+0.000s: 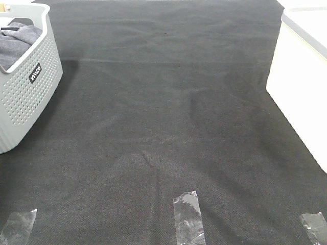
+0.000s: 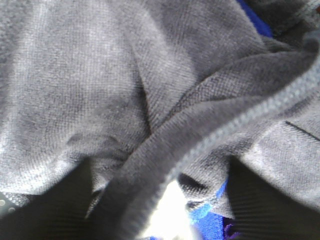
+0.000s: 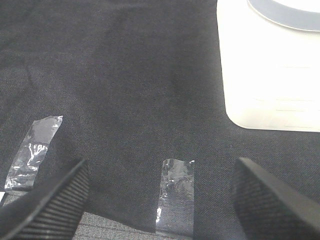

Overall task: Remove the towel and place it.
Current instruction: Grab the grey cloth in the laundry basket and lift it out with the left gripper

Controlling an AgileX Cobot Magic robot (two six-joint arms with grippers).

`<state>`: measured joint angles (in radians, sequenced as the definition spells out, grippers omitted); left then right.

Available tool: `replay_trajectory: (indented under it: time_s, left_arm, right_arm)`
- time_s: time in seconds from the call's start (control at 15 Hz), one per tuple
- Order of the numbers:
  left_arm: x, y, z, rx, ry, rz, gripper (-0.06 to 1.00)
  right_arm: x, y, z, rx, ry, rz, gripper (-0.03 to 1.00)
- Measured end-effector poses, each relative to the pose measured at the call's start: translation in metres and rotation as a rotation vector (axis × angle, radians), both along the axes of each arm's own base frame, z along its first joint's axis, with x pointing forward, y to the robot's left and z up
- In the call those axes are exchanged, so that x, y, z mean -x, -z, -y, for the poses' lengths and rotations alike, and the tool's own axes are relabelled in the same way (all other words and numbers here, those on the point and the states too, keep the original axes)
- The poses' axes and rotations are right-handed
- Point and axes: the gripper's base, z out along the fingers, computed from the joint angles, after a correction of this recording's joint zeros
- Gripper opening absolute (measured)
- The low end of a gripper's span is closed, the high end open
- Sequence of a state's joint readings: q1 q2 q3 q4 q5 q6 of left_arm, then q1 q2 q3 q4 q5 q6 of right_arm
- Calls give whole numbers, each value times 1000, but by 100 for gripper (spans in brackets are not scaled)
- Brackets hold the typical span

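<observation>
Looking down from the high camera, you've got the towel (image 1: 18,41) bunched inside the perforated basket (image 1: 30,97) at the far left of the black surface (image 1: 168,112). Neither arm shows in this shot, and the white bin (image 1: 299,87) sits well apart on the right.

Over to the left wrist now. The left claw (image 2: 160,165) is right on top of the towel, and grey terry fills the whole view. Its jaws stand wide, one dark finger on each side of a raised fold, with nothing pinched. The stitched hem (image 2: 235,125) runs slantwise through the gap between the fingers rather than lying along it, so a close from here should catch that ridge across its length. A blue item (image 2: 207,220) peeks out just beneath the fold, so watch that you don't pick it up too.

Right wrist last. The right claw (image 3: 161,165) is spread wide and empty, hanging over bare surface with tape strips (image 3: 175,195) below it and the white bin off to one side, well away from the basket. Your left arm is clearly the nearer one for this grab.
</observation>
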<state>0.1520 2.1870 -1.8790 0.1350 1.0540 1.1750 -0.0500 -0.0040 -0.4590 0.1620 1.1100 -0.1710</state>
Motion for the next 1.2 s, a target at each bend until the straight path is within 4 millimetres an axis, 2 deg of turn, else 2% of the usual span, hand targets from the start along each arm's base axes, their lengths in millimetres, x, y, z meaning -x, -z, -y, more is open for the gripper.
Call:
replay_trajectory:
  time_s: [0.13, 0.27, 0.33, 0.67, 0.8, 0.87, 1.2]
  left_arm:
    - [-1, -4, 0, -1, -1, 7, 40]
    - [-3, -15, -1, -2, -5, 20, 11]
    - [-2, -18, 0, 5, -12, 7, 3]
    - [2, -18, 1, 24, -57, -42, 0]
    - [4, -28, 5, 27, -67, -21, 0]
    - [7, -41, 9, 27, -75, 8, 0]
    - [49, -146, 29, 49, -129, 260, 0]
  right_arm:
    - [0, 0, 0, 0, 0, 0, 77]
    - [0, 0, 0, -1, -1, 0, 77]
    - [0, 0, 0, -1, -1, 0, 77]
    - [0, 0, 0, -1, -1, 0, 77]
    - [0, 0, 0, -1, -1, 0, 77]
    - [0, 0, 0, -1, -1, 0, 77]
    - [0, 0, 0, -3, -2, 0, 77]
